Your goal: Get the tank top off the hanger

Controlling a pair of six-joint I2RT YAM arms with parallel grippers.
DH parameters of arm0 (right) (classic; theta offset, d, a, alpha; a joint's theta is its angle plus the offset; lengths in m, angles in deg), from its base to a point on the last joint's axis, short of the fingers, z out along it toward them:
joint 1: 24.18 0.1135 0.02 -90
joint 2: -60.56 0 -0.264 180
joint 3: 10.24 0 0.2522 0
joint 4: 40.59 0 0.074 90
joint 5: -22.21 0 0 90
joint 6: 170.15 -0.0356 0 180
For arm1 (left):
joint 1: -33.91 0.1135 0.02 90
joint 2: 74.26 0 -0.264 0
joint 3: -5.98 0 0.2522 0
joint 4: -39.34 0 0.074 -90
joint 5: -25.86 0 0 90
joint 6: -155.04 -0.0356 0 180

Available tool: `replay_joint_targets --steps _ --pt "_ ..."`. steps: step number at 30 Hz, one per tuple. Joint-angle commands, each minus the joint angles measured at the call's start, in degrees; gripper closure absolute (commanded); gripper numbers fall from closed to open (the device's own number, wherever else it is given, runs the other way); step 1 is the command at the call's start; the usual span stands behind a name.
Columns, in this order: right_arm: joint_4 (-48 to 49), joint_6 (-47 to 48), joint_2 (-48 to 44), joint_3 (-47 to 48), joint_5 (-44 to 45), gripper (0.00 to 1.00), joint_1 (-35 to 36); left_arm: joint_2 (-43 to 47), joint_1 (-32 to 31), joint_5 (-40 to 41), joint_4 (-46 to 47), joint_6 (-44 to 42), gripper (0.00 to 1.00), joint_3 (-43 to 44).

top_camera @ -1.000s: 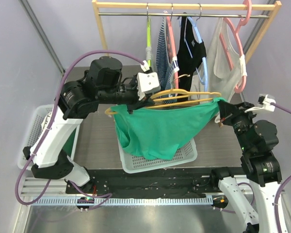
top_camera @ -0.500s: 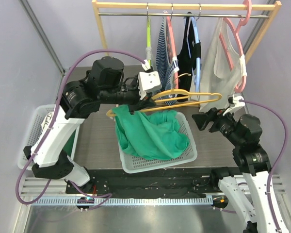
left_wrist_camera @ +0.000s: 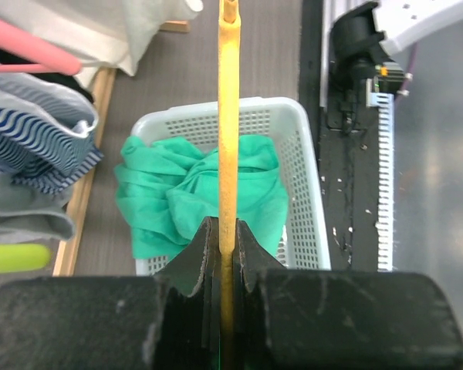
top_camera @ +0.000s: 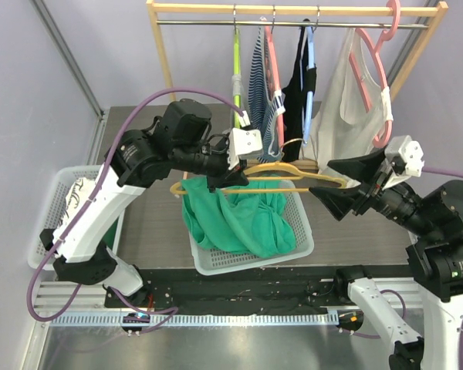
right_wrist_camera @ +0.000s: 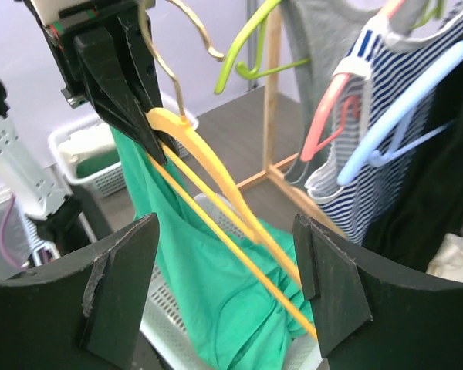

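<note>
Left hand point(left_wrist_camera: 225, 231) clamped on the hanger point(left_wrist_camera: 228, 116); right hand point(top_camera: 321, 178) wide and empty at its three o'clock end.
The top point(top_camera: 239, 220) is mostly heaped in the basket point(top_camera: 251, 264) at six o'clock, with one edge hung on the hanger's nine o'clock end. Stripping looks nearly done. Next, that last edge likely needs drawing off toward nine o'clock.

Lilac walls point(top_camera: 31, 116), wooden garment rail point(top_camera: 201, 8), dark tabletop point(top_camera: 150, 223)

No text, label, brand, number or sign can be read on anything seen in these views.
</note>
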Motion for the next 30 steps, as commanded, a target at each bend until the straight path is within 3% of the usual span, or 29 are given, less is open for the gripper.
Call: replay_joint_targets --steps 1,9,22,27,30 --pt "-1.8 2.5 3.3 0.4 -7.7 0.23 0.3 1.7 -0.2 -8.0 -1.1 -3.6 1.00 0.7" --pt "-0.7 4.0 6.2 0.2 -8.6 0.33 0.6 0.7 -0.2 -12.1 -2.2 -4.0 1.00 4.3" --pt "10.4 -4.6 4.1 -8.7 -15.7 0.43 0.4 -1.0 -0.2 -11.9 -1.9 -3.3 1.00 3.7" --pt "10.4 -3.9 3.1 -10.5 -16.5 0.45 0.4 -1.9 -0.2 -10.5 -1.9 -3.4 1.00 3.8" --pt "10.9 -4.3 3.4 -10.9 -16.7 0.56 0.5 -2.1 -0.2 -11.0 -1.7 -3.3 1.00 3.6"
